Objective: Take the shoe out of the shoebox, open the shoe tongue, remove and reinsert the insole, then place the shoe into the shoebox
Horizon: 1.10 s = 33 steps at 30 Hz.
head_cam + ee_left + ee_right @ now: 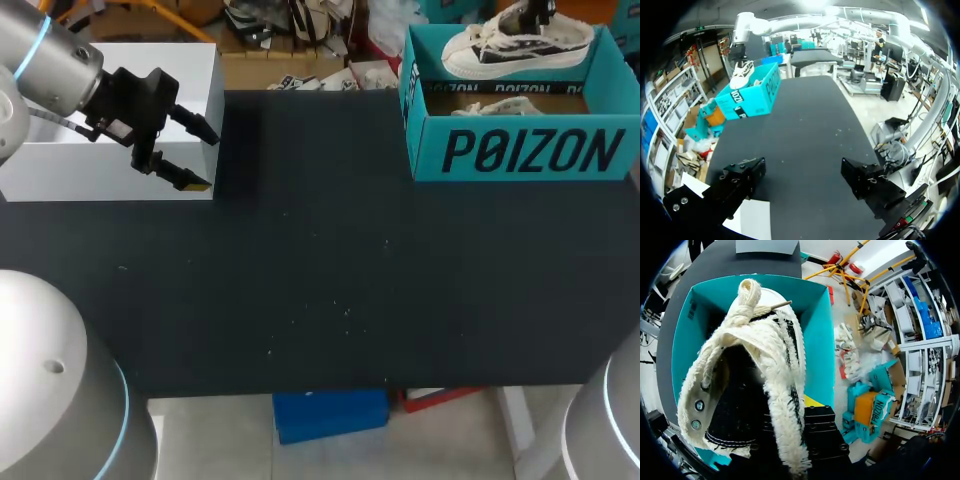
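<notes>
White shoe [515, 47] pinched by right end effector [531, 16] over shoebox [520, 152]; left end effector [205, 160] spread.

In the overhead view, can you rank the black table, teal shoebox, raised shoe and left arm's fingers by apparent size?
1. table, by far
2. shoebox
3. shoe
4. fingers of the left gripper; these and the shoe hang above the table, nearer the camera, so real sizes may differ.

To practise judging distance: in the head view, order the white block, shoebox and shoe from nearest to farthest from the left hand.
1. The white block, under the left hand, at the left rear.
2. The shoebox, at the right rear, its side wall toward the hand.
3. The shoe, above the shoebox, past that wall.
</notes>
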Each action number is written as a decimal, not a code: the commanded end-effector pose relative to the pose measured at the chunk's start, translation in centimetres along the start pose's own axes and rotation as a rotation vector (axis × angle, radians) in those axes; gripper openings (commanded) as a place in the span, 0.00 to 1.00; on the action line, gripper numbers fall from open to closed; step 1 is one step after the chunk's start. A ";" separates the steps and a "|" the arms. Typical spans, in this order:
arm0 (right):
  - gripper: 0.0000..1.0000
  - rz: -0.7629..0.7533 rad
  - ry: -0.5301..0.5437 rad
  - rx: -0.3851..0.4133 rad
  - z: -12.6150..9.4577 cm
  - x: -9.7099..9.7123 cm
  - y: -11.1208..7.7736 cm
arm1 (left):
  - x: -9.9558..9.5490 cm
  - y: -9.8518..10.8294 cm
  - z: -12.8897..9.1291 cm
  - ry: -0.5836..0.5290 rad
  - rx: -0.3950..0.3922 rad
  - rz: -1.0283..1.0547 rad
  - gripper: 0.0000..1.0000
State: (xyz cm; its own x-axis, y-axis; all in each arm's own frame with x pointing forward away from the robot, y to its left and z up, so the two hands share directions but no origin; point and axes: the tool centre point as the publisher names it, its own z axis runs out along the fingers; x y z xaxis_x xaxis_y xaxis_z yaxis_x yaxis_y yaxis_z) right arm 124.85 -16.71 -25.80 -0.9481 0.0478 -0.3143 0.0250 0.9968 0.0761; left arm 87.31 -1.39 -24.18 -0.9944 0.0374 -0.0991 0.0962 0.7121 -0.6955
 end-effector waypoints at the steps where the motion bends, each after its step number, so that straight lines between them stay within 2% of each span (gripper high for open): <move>1: 0.00 0.007 0.033 -0.004 1.8 -1.8 -0.2 | 0.0 0.0 0.1 -0.003 -0.001 0.001 1.00; 7: 0.00 0.008 0.060 -0.020 3.6 -1.7 0.2 | 0.0 0.0 0.1 -0.003 -0.001 0.001 1.00; 24: 0.00 0.027 0.126 -0.035 7.1 1.2 0.2 | 0.0 0.0 0.1 -0.003 -0.001 0.001 1.00; 33: 0.00 0.046 0.142 -0.048 9.0 2.0 0.3 | 0.0 0.0 0.1 -0.003 -0.001 0.001 1.00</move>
State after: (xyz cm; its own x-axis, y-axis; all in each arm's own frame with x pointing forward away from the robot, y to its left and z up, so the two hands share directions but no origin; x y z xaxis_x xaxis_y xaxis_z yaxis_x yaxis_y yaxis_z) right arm 125.05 -15.84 -34.08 -0.9810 0.0800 -0.1768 0.0572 0.9898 0.1304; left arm 87.31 -1.39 -24.18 -0.9944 0.0376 -0.0992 0.0963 0.7121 -0.6955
